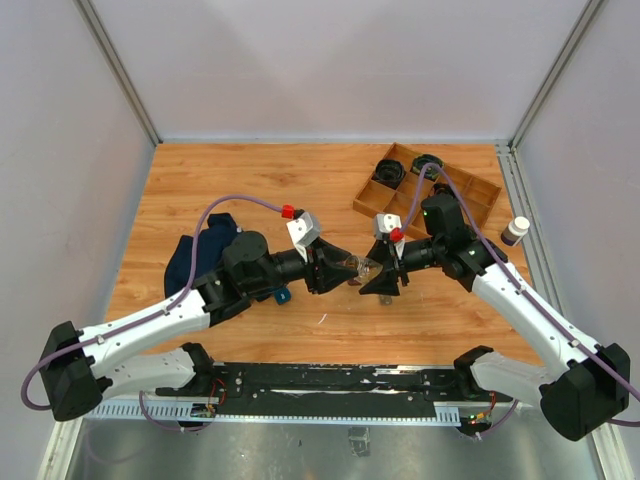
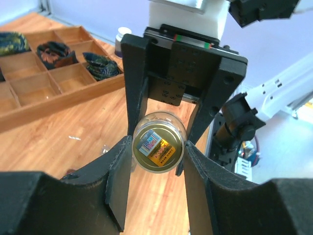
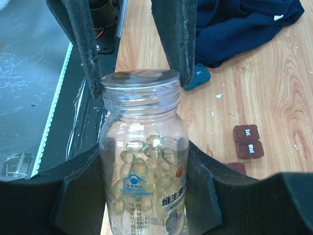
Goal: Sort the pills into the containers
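The right gripper (image 3: 144,152) is about half open and clamped on the clear pill bottle (image 1: 363,266). Its two black fingers (image 3: 80,196) press the glass body from 9 and 3 o'clock in the right wrist view. Pale yellow pills (image 3: 146,161) fill the lower part of the bottle.

The left gripper (image 2: 157,145) meets it from the opposite side, also partly open. Its fingers (image 3: 177,39) come down from 12 o'clock in the right wrist view and bracket the clear lid (image 3: 141,83). One finger touches the lid's rim at the right and the other sits against its left edge. In the left wrist view the lid is seen end-on, pinched between the two fingertips. The bottle hangs above the table, bridged between both arms at the middle of the overhead view.

Two containers (image 3: 248,141), small dark-brown squares with pale lettering, lie touching on the wooden table (image 1: 250,180). They are at roughly 3 o'clock from the right gripper in its own view, apart from the bottle. The corner of a third brown square shows just below them, mostly hidden by a finger.

A small teal box (image 3: 198,76) lies at 1 o'clock, beside a dark blue cloth (image 3: 244,24).
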You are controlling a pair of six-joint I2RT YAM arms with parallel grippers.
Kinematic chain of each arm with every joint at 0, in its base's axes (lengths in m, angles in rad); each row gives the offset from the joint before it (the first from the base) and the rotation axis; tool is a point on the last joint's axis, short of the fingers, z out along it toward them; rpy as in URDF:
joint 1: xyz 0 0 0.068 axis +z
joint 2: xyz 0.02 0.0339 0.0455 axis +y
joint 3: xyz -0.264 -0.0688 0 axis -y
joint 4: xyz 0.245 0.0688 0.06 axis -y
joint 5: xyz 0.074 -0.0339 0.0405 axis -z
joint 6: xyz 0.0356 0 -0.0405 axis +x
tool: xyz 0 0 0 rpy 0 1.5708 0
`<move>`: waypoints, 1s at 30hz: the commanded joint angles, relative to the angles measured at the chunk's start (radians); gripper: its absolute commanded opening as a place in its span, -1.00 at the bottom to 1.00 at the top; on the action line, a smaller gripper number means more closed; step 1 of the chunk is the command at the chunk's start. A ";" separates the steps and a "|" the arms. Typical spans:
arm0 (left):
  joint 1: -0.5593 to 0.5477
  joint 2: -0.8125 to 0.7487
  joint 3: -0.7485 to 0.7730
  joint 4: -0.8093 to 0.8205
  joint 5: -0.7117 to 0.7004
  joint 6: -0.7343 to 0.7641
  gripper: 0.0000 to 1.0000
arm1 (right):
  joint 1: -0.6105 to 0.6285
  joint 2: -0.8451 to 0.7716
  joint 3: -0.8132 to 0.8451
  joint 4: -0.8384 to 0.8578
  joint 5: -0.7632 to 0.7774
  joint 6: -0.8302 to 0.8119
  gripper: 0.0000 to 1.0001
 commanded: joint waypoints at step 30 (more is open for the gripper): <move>0.085 -0.147 -0.111 0.054 0.138 0.045 0.86 | -0.016 -0.016 0.011 0.040 -0.057 -0.045 -0.99</move>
